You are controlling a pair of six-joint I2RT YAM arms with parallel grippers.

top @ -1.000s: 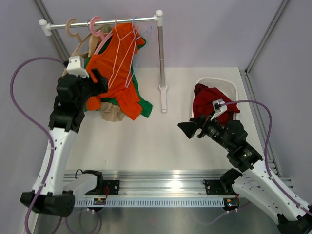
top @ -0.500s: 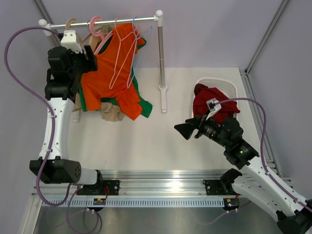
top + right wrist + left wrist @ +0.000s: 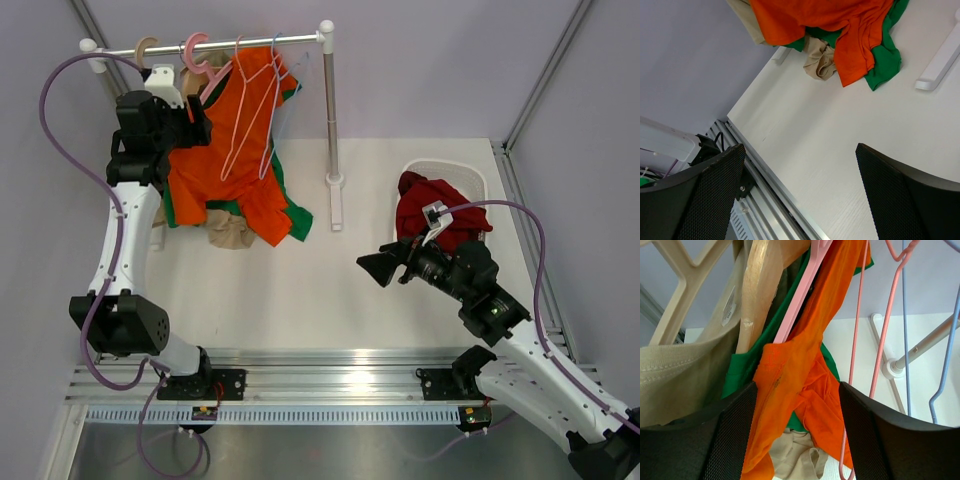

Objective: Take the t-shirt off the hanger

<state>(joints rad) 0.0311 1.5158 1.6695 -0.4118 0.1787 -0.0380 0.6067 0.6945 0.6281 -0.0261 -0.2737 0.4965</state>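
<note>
The orange t-shirt (image 3: 240, 120) hangs on the thick pink hanger (image 3: 196, 50) from the rail, its hem bunched on the table. In the left wrist view the hanger's pink arm (image 3: 801, 295) runs down into the t-shirt (image 3: 790, 370). My left gripper (image 3: 197, 124) is raised to the shirt's left shoulder, just under the rail. Its jaws (image 3: 797, 440) stand open with the orange fabric hanging between the fingers (image 3: 735, 435), not pinched. My right gripper (image 3: 376, 268) hovers open over the table, nothing between its fingers (image 3: 715, 195), and the t-shirt's hem (image 3: 815, 15) lies far ahead of it.
A beige wooden hanger (image 3: 757, 290), thin pink wire hangers (image 3: 885, 325) and a blue wire hanger (image 3: 905, 315) share the rail. A green shirt (image 3: 295, 220) and a beige garment (image 3: 228, 232) lie under the orange one. The rack post (image 3: 330, 110) stands mid-table. A dark red garment (image 3: 425, 205) fills the white basket (image 3: 450, 166).
My left arm has moved level from the shirt's left side to its shoulder by the rail, and its jaws have narrowed a little. The right gripper shifted slightly left, then stayed still.
</note>
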